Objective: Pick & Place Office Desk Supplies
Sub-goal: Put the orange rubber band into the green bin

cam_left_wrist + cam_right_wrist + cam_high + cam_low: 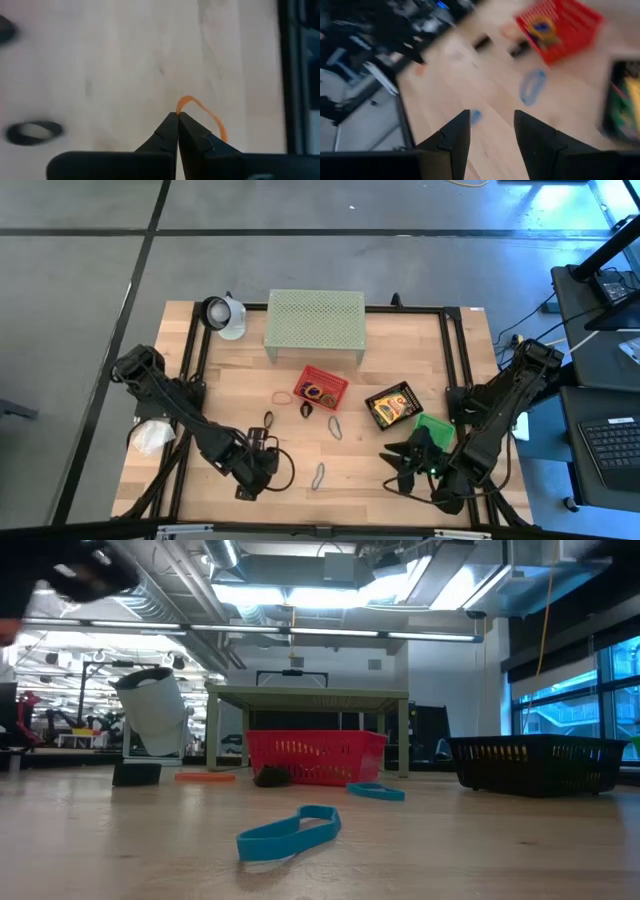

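**Left tool pinched on an orange loop, right tool spread over the counter**

I see a counter (400,470) of pale wood planks, smooth, with a visible grain, framed by dark rails. At its far edge stands a pale green metal shelf (314,320), its flat top punched all over with small holes, on thin legs. In front of it sits a red basket (321,387) of plastic lattice holding a few small loops. Toward my right arm's side is a black basket (392,404) of the same lattice, with a yellow-and-green box inside, and just beside it a bright green basket. On the counter by its left edge lies a white wad (152,437) of soft crumpled stuff.

My left tool (178,116) is low over the near left part of the counter, its two dark tips pressed together on a thin orange loop (205,112), which curves out past the tips in a narrow arc. My right tool (492,125) hangs over the near right part of the counter, its two dark wedge-shaped fingers spread, with nothing between them.

The loose supplies are scattered across the middle of the counter. A blue loop (290,832), flat and rubbery, lies twisted in a long oval nearest the low camera, with a second blue loop (376,791) farther back near the red basket. A thin orange ring (283,395) lies left of the red basket, and a dark loop (268,420) lies near the left tool.
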`<state>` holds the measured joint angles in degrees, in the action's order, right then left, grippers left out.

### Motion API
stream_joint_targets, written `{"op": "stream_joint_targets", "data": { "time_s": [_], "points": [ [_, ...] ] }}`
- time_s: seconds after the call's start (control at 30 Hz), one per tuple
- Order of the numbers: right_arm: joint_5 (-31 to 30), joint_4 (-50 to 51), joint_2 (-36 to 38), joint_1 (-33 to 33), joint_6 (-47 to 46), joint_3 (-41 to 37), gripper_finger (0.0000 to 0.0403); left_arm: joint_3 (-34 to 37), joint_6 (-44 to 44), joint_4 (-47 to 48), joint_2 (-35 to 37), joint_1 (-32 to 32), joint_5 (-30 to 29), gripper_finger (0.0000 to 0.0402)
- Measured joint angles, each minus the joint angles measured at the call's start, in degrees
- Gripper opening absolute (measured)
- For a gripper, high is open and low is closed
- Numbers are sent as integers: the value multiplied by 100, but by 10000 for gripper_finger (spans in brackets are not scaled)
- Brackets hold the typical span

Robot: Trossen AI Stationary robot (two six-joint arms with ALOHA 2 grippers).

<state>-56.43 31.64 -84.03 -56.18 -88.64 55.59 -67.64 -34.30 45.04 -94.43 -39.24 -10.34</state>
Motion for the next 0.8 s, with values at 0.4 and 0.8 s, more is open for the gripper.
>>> {"op": "stream_joint_targets", "data": {
  "time_s": [0.4,0.8],
  "points": [
    [-512,-2598,-594,724,2645,2,153,-331,949,-667,68,402,-2874,1],
    [-20,-4616,-1282,1455,4113,2,153,-28,2779,-3098,214,1106,-1883,1]
  ]
}}
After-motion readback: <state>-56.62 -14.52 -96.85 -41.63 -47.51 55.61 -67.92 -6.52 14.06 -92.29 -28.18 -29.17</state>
